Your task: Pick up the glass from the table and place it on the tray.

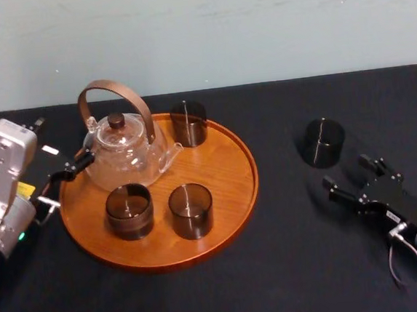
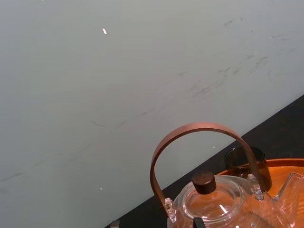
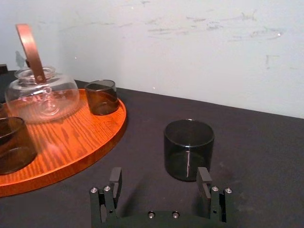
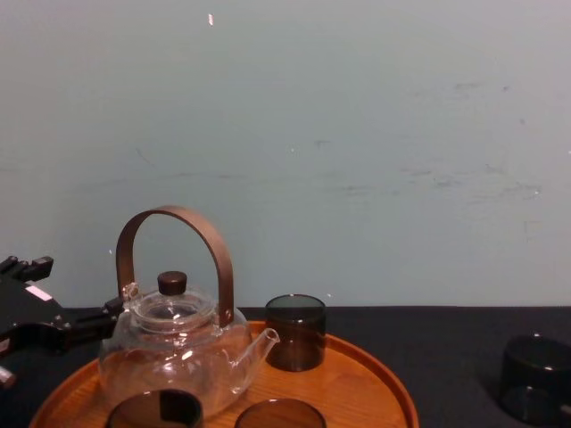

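Here, smoky cylindrical glass [image 3: 188, 148] — probably smooth-walled — faces the splayed right gripper [image 3: 159, 175].

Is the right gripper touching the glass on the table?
Apart. The head view shows bare table between the open right gripper and the glass, which stands just beyond its fingertips.

A clear glass teapot [image 1: 124, 154] is being arched over by its brown curved handle [image 1: 106, 84] and capped by a dark knob [image 1: 116, 121]. It is being flanked by a rear smoky tumbler [image 1: 189, 123] just beyond its spout, and fronted by a left smoky tumbler [image 1: 129, 211] and a right smoky tumbler [image 1: 190, 210] standing side by side. Everything is being backed by a scuffed pale wall [image 1: 255, 20].
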`<control>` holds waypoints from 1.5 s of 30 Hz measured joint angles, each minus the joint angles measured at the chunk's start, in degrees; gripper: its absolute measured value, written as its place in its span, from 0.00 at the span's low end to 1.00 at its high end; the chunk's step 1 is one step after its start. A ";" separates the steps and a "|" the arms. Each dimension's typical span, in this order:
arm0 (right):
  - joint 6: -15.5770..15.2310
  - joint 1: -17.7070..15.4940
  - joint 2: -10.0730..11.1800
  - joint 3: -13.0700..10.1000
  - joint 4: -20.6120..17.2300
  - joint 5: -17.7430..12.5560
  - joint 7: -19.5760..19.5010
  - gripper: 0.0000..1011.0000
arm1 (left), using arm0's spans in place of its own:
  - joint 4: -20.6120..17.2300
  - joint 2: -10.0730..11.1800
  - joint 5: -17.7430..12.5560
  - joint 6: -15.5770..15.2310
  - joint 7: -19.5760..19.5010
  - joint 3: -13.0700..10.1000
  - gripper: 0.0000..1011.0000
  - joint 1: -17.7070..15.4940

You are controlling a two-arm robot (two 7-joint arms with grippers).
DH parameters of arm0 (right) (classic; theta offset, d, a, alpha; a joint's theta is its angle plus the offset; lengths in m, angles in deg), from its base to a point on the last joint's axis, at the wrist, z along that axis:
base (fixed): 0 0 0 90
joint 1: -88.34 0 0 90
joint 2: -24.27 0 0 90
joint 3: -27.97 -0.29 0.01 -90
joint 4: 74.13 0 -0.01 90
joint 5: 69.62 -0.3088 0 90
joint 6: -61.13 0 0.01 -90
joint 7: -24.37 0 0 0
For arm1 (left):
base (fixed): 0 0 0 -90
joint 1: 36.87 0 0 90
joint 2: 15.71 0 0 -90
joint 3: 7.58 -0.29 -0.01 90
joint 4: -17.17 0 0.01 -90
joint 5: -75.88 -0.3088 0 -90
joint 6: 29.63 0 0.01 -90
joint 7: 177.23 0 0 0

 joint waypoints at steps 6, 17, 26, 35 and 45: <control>-2.99 2.94 -0.21 0.57 1.84 -0.35 0.94 0.99 | 0.00 0.00 0.00 0.00 0.00 0.00 0.99 0.00; -6.45 6.95 -0.86 1.47 4.38 0.81 -0.68 0.99 | 0.00 0.00 0.00 0.00 0.00 0.00 0.99 0.00; -8.55 7.71 -0.99 1.24 5.00 0.12 -0.89 0.99 | 0.00 0.00 0.00 0.00 0.00 0.00 0.99 0.00; -11.40 8.97 -0.82 1.77 4.33 0.25 -1.82 0.99 | 0.00 0.00 0.00 0.00 0.00 0.00 0.99 0.00; -12.70 11.04 -0.91 2.10 5.14 0.51 -2.36 0.99 | 0.00 0.00 0.00 0.00 0.00 0.00 0.99 0.00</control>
